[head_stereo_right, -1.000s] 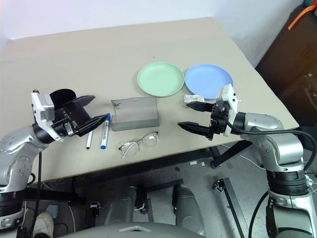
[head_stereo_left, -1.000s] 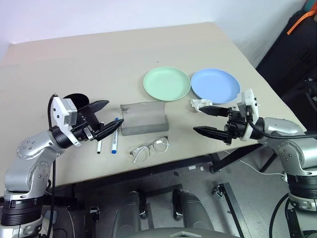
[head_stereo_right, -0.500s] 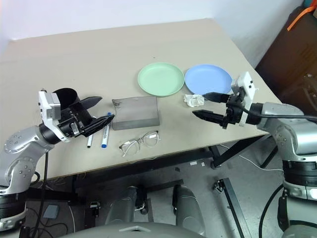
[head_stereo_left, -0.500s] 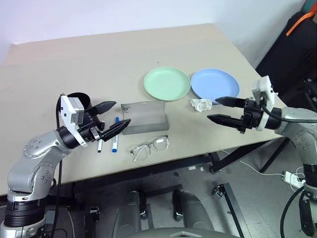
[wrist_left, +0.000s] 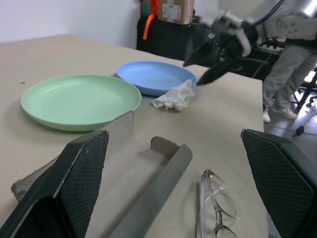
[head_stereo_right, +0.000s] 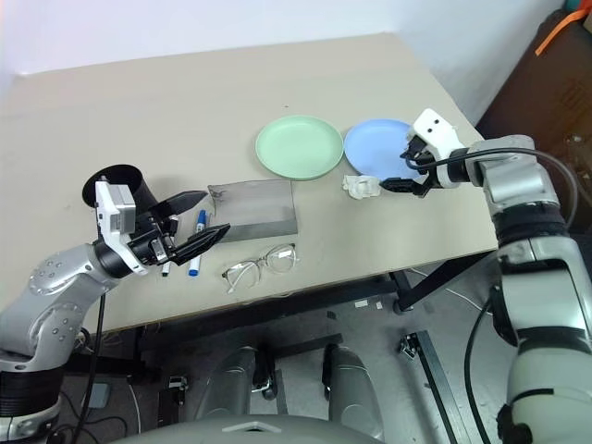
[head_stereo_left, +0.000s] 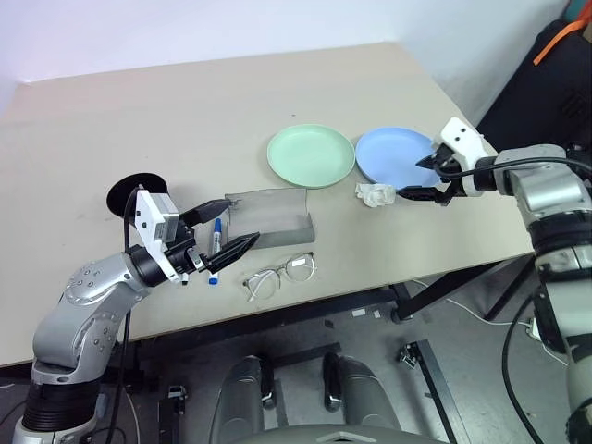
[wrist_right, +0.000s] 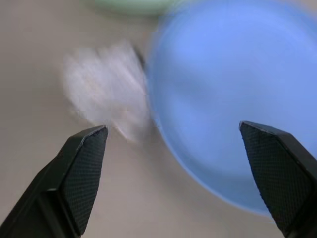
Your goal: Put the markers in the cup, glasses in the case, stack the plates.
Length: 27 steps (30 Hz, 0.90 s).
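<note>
Since a second ago the right tool point(head_stereo_left: 427, 179) has swung out to hang over the near rim of the blue plate point(head_stereo_left: 400, 155), its two fingers spread wide and holding nothing; the left tool point(head_stereo_left: 225, 226) has crept a little toward the case point(head_stereo_left: 268, 220), also wide and empty. Both plates lie flat and side by side, the green plate point(head_stereo_left: 311, 155) to the left of the blue one, not stacked. A crumpled tissue point(head_stereo_left: 376, 194) sits just beside the blue plate's near edge. The case lies open, with the glasses point(head_stereo_left: 279, 277) on the counter point(head_stereo_left: 185, 111) just in front of it. Two markers point(head_stereo_left: 215, 250) lie under the left tool, and the black cup point(head_stereo_left: 133, 194) stands farther left.
</note>
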Tool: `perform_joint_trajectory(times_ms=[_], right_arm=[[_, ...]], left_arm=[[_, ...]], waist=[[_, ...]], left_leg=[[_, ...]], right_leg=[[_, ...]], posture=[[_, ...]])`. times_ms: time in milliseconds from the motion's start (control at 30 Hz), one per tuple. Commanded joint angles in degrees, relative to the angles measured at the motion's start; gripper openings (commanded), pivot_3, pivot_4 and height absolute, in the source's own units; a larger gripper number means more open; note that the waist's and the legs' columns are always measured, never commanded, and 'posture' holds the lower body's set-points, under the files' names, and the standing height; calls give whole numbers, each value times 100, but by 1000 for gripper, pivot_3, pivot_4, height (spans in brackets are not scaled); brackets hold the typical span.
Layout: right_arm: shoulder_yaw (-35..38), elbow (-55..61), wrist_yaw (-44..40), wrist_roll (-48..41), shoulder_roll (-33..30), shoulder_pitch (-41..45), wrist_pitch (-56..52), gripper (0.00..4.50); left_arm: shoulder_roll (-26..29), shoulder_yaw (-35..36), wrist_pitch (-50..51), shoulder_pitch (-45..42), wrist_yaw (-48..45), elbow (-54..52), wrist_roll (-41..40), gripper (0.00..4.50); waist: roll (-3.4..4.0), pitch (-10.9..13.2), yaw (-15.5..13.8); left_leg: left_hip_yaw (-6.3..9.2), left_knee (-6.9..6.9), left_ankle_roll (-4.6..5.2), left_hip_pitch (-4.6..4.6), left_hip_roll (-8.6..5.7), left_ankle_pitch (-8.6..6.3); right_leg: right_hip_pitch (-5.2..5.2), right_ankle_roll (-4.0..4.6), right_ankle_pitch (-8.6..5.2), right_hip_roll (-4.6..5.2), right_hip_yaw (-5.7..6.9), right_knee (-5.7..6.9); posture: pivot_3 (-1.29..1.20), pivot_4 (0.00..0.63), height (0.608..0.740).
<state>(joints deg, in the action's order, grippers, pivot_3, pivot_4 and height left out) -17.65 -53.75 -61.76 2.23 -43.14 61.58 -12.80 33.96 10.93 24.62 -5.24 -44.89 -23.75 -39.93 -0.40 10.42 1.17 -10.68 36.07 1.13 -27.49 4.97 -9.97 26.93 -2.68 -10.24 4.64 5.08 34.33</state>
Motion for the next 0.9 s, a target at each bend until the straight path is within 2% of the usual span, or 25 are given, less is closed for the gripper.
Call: perform_joint_trajectory(times_ms=[33,67,167,267,533,900], right_arm=[[-29,-715,39,398,178,475,561,4500],[-25,-936,153,481,298,571,613,4500],[-77,-1403,423,780,516,713,818,3900],[-74,-1640,552,994,613,766,986,2882],[61,-1699,251,1157,580,897,1244,54],[548,-1262,163,916,488,1087,1287,23]], left_arm=[[-40,80,-174,64,30,-218,48,4478],[-59,77,-212,108,26,-224,75,4478],[-119,50,-292,192,38,-269,132,4500],[-165,50,-386,275,25,-267,169,4500],[-165,136,-782,480,-305,103,301,4500],[-224,96,-1298,560,-708,624,466,4500]], waist=[[1,1,2],[1,1,8],[2,1,44],[2,1,43],[3,1,126],[10,3,141]], left_leg=[[-1,4,0,0,0,0],[-2,7,0,0,0,0],[-5,17,0,3,0,1],[-5,17,-1,7,0,1],[-9,21,-3,7,-1,1],[-9,19,-3,6,0,1]], right_leg=[[-4,-1,0,0,-1,3],[-5,-1,0,0,-1,4],[-5,-2,1,0,-5,21],[0,-1,1,6,-5,37],[24,6,4,17,-8,83],[32,10,6,14,-14,85]], posture=[[0,150,719],[0,150,719],[0,150,719],[0,150,719],[0,150,719],[0,150,719]])
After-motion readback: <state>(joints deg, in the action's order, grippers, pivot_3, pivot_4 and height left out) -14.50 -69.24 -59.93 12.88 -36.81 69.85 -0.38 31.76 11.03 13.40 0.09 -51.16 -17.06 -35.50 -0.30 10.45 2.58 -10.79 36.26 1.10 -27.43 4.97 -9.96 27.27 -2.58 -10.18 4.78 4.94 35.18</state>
